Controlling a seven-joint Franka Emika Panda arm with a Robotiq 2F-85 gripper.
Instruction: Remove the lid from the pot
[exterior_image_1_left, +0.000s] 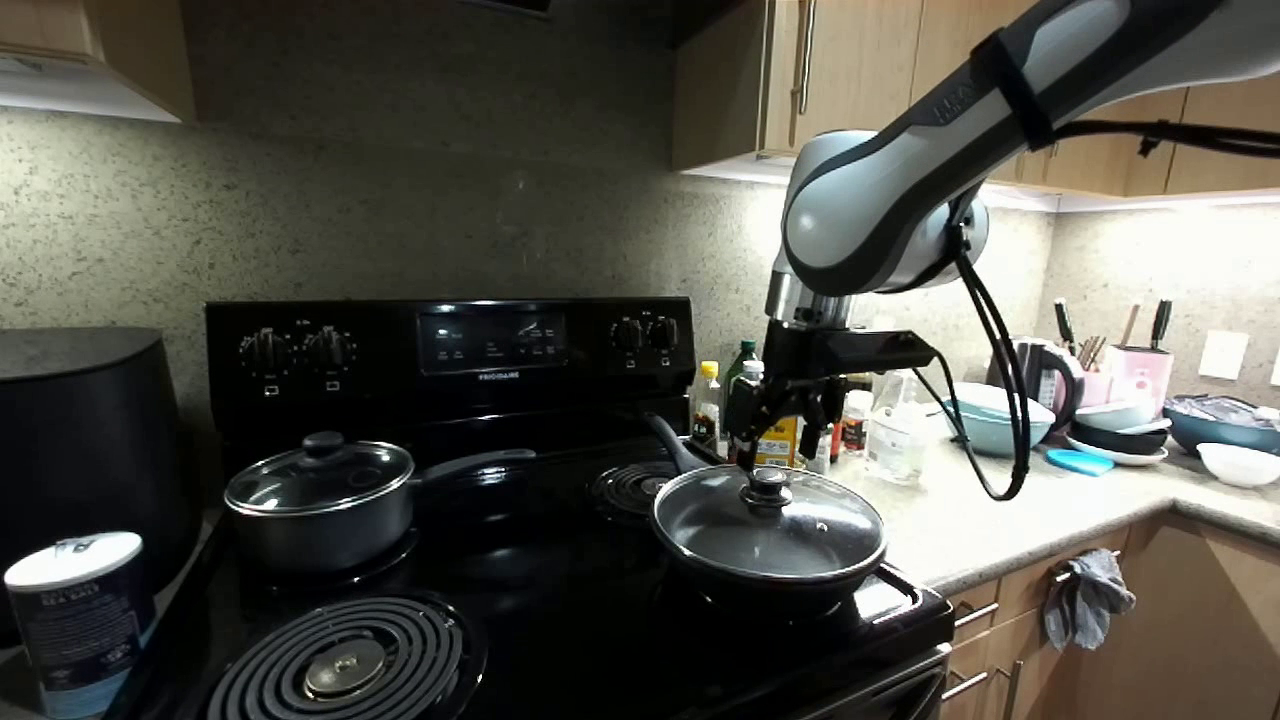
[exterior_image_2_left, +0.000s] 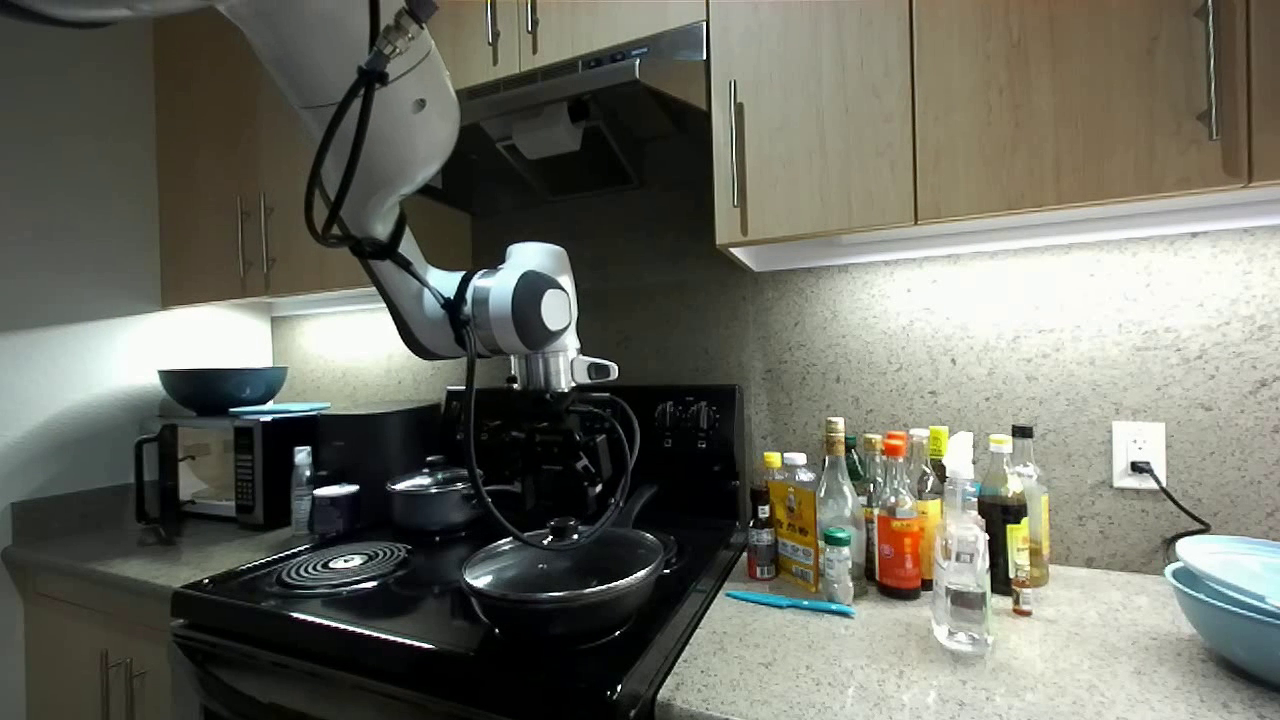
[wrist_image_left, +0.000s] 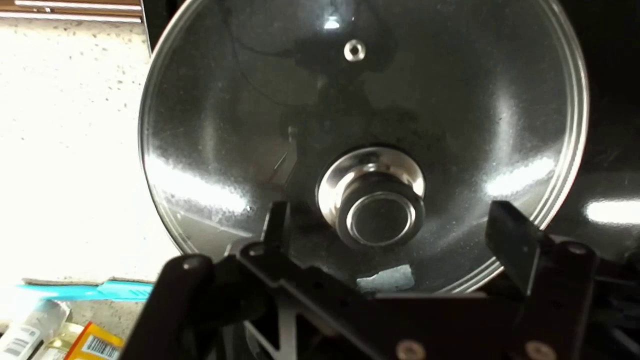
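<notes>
The round clear glass lid (exterior_image_1_left: 770, 545) with its metal rim and dark central knob (exterior_image_1_left: 768, 482) rests on the dark frying pan (exterior_image_1_left: 790, 597) at the stove's front corner. Lid (exterior_image_2_left: 560, 572) and pan (exterior_image_2_left: 560, 615) show in both exterior views; the pan's handle (exterior_image_1_left: 672, 442) points to the back of the stove. My gripper (exterior_image_1_left: 780, 450) is open and empty, pointing down just above the knob. In the wrist view the gripper's fingers (wrist_image_left: 387, 207) stand apart on both sides of the knob without touching it, and the lid (wrist_image_left: 360, 115) fills the middle. The pan is mostly hidden there.
A smaller lidded steel pot (exterior_image_1_left: 318, 515) stands on another burner. A salt canister (exterior_image_1_left: 75, 620) is at the stove's side. Several bottles (exterior_image_2_left: 897, 545), a spray bottle (exterior_image_2_left: 962, 575) and a blue knife (exterior_image_2_left: 790, 602) are on the counter (exterior_image_2_left: 850, 665) beside the stove. A range hood (exterior_image_2_left: 590, 85) hangs above.
</notes>
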